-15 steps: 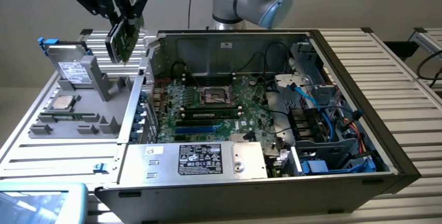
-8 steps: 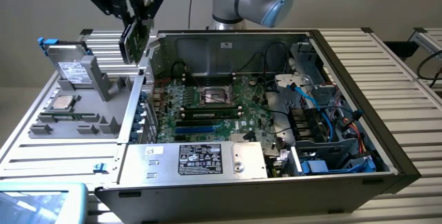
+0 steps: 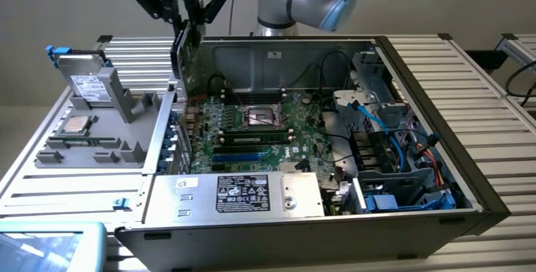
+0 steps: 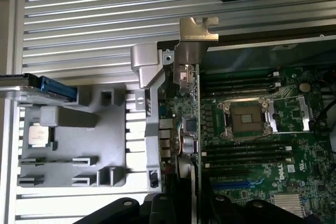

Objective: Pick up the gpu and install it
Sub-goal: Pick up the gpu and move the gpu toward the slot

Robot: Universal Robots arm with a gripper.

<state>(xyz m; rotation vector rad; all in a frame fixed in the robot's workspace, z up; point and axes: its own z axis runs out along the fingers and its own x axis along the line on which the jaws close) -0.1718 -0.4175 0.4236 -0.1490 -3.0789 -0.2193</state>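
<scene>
1. Step in hand, as judged: placing. The gpu (image 3: pixel 185 58) is lifted and not yet seated.
2. The pincer (image 3: pixel 186 24) is clamped on the gpu, which stands on edge above the motherboard (image 3: pixel 251 121), at the exterior view's left.
3. Seating likely calls for squaring the card's edge over its slot.

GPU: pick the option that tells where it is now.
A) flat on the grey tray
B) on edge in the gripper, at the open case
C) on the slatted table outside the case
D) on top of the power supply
B: the gripper grips the gpu, which hangs on edge over the side of the case next to the tray.
</scene>
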